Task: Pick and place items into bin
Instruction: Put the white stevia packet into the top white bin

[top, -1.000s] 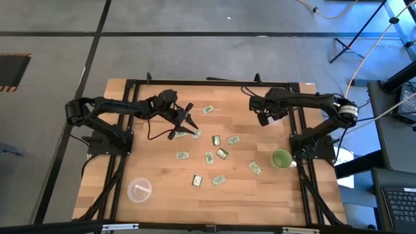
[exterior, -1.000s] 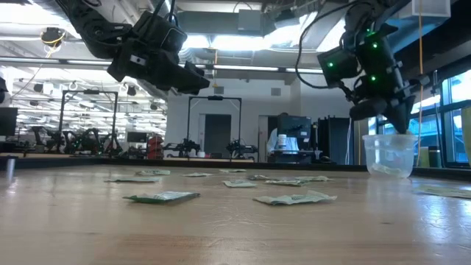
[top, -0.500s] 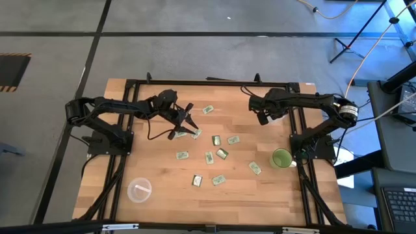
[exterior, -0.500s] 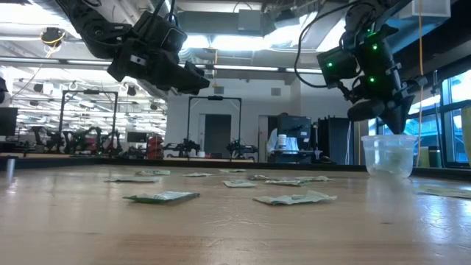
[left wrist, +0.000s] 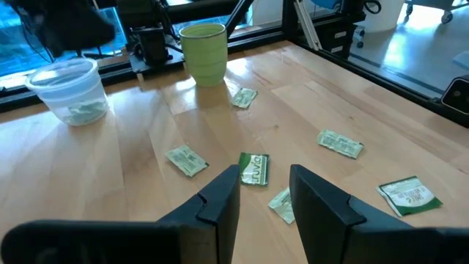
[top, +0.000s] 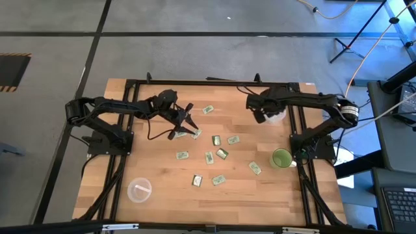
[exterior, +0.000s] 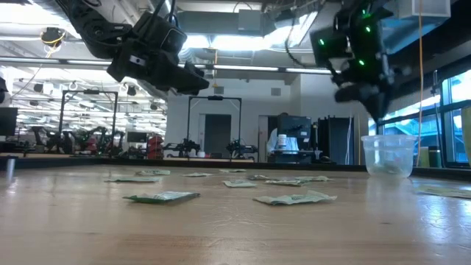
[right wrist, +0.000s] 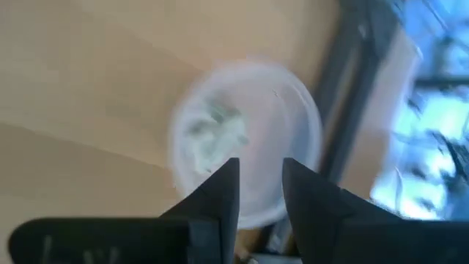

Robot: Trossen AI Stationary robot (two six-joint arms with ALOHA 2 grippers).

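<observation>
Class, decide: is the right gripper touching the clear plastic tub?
Apart. The low view shows the right gripper hanging above the clear plastic tub, with open background between them.

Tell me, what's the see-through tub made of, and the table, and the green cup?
The see-through tub looks like thin clear plastic: packets show through its cloudy wall. The table looks like pale wood in glued strips, with visible grain and a soft sheen. The green cup is matte and opaque, maybe ceramic or plastic; it's hard to tell.

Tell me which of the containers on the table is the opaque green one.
The green cup near the table's right edge, by the right arm's base. The two clear tubs, one at the front left and one under the right gripper, are see-through.
</observation>
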